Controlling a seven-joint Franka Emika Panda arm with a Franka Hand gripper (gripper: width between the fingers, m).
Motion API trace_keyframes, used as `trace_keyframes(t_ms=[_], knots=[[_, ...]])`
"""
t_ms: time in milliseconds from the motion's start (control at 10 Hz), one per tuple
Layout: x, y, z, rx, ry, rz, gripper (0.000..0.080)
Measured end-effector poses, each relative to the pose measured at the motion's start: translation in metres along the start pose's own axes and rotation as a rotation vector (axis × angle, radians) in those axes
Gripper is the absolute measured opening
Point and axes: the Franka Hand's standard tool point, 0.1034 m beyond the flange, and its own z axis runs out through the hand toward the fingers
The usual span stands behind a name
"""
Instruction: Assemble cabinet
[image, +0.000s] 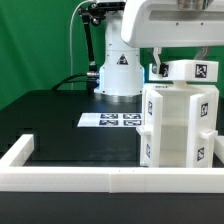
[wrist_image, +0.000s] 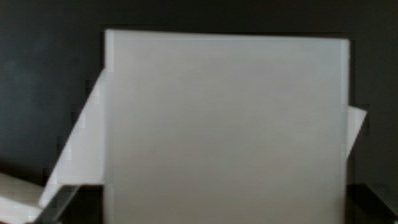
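The white cabinet body (image: 178, 128) stands upright at the exterior view's right, with tags on its sides. A white top piece (image: 190, 72) with tags sits right over it. My gripper (image: 160, 70) comes down from above and is shut on this top piece across its middle. In the wrist view the white piece (wrist_image: 222, 110) fills most of the picture between the jaws of the gripper (wrist_image: 217, 205). A dark finger (wrist_image: 63, 200) shows on each side of it. Whether the piece rests on the body or hangs just above it I cannot tell.
The marker board (image: 112, 120) lies flat on the black table in front of the robot base (image: 118, 72). A low white wall (image: 70, 178) runs along the front and left of the work area. Cables hang behind the base.
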Motion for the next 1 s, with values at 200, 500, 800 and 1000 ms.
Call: trace_keyframes(t_ms=[200, 500, 800, 1000], knots=[[0.0, -0.001, 0.0, 0.001, 0.0, 0.106, 0.0572], [0.0, -0.003, 0.0, 0.015, -0.001, 0.381, 0.0572], [0.001, -0.01, 0.0, 0.026, -0.004, 0.643, 0.0572], [0.002, -0.012, -0.001, 0.029, -0.005, 0.767, 0.0569]])
